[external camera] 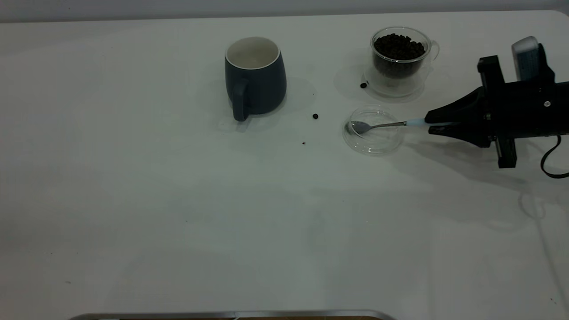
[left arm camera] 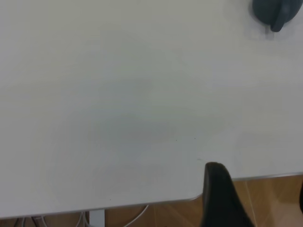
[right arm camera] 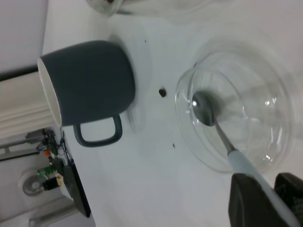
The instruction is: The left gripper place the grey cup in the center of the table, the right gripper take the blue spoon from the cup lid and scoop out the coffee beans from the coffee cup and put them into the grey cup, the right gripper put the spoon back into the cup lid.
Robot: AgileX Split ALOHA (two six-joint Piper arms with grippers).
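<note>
The grey cup [external camera: 255,75] stands upright near the middle of the table [external camera: 222,213], handle toward the front; the right wrist view shows it too [right arm camera: 90,85]. Right of it the clear cup lid [external camera: 378,146] holds the bowl of the blue spoon [external camera: 378,126]. My right gripper [external camera: 427,124] is shut on the spoon's pale blue handle, just outside the lid's right rim. Behind the lid stands the glass coffee cup [external camera: 400,62], filled with coffee beans [external camera: 398,46]. My left gripper [left arm camera: 258,198] hangs open over the table's edge, far from the grey cup [left arm camera: 274,12].
Loose beans lie on the table: one [external camera: 315,116] between the grey cup and the lid, one [external camera: 363,85] by the coffee cup's base. A metal edge [external camera: 231,314] runs along the table's front. The table's left half is bare white surface.
</note>
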